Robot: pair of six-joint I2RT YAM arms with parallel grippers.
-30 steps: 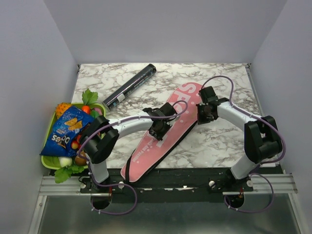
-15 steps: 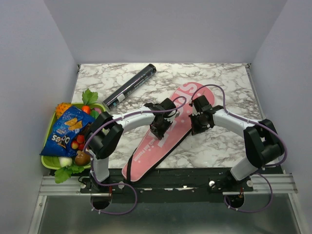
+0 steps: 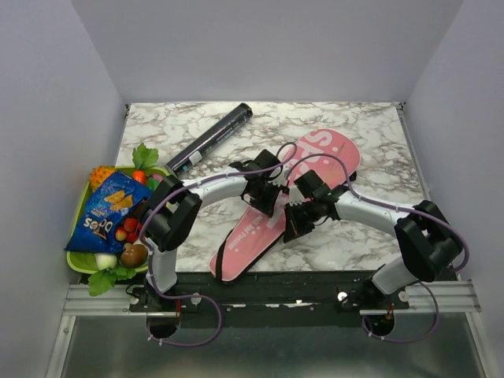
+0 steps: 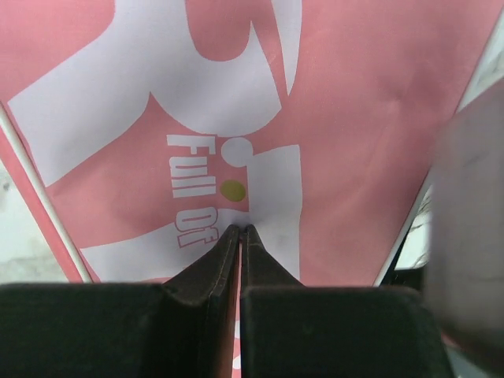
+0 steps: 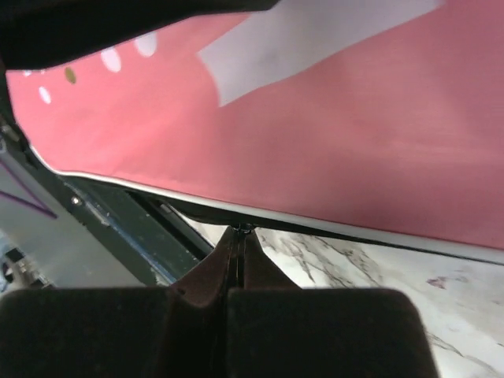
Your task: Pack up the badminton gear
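The pink racket-shaped bag point(image 3: 324, 152) lies diagonally across the marble table, its narrow end toward the near edge. My left gripper point(image 3: 266, 201) rests on the bag's middle. In the left wrist view its tips point(image 4: 240, 229) are pinched together on the pink fabric point(image 4: 354, 118) beside the white lettering. My right gripper point(image 3: 293, 227) sits at the bag's right edge. In the right wrist view it point(image 5: 240, 230) is shut on a small dark zip tab under the bag's white-piped rim point(image 5: 354, 118). The long black tube point(image 3: 211, 139) lies loose at the back left.
A green tray point(image 3: 76, 262) of toy fruit with a blue snack packet point(image 3: 106, 211) on it stands at the left edge. The black mounting rail point(image 5: 142, 228) runs along the near edge. Bare marble point(image 3: 370, 228) lies right of the bag.
My right gripper has slid along the bag's right edge from the wide end toward the near, narrow part. The bag has swung to the right. The left gripper stayed on the bag.
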